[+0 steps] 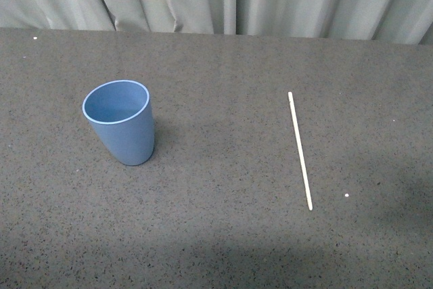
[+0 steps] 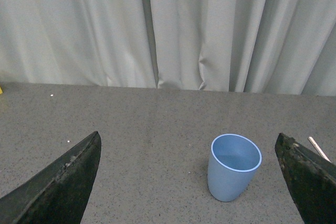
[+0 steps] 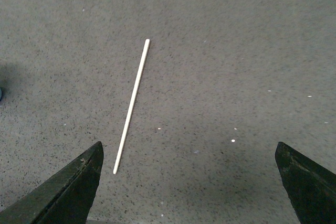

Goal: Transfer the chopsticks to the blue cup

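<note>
Thin cream-white chopstick (image 1: 300,150) lies flat on dark speckled table (image 1: 223,241), well to the robot's right of upright light-blue plastic cup (image 1: 120,126); left gripper (image 2: 187,137) and right gripper (image 3: 189,145) both spread wide, empty; likely risks: flat thin stick skids or slips the pinch; slanted drop topples cup.

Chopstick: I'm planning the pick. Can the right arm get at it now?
Probably yes: the chopstick lies flat on the table, the cup well aside, and the right gripper hangs open above it.

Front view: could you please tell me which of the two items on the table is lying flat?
The chopsticks, a thin cream stick lying flat; the blue cup stands upright, mouth up.
</note>
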`<state>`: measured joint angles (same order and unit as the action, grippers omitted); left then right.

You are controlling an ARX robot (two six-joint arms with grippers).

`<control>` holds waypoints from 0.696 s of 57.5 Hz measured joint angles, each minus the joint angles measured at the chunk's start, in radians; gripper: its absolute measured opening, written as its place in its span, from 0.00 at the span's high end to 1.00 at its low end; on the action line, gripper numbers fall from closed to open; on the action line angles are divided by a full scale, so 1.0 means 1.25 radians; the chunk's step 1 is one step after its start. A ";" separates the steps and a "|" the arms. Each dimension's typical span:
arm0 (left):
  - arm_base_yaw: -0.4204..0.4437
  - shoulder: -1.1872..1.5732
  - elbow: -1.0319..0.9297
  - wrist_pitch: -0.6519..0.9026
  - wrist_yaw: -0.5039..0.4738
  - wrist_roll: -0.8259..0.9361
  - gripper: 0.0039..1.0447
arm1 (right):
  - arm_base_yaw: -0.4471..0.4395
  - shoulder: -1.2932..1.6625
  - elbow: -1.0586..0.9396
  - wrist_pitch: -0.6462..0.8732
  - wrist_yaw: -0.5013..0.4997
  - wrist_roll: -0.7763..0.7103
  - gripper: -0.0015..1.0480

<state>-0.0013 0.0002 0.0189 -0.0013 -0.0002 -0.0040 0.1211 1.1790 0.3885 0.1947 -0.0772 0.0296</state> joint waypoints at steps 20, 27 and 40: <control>0.000 0.000 0.000 0.000 0.000 0.000 0.06 | 0.069 0.460 0.314 -0.101 0.065 0.032 0.09; 0.000 0.000 0.000 0.000 0.000 0.000 0.06 | 0.091 0.577 0.421 -0.158 0.079 0.053 0.09; 0.000 0.000 0.000 0.000 0.000 0.000 0.06 | 0.128 0.719 0.579 -0.242 0.089 0.094 0.09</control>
<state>-0.0013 0.0002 0.0189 -0.0013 -0.0002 -0.0040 0.2810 2.0781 1.1122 -0.1081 0.0345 0.1474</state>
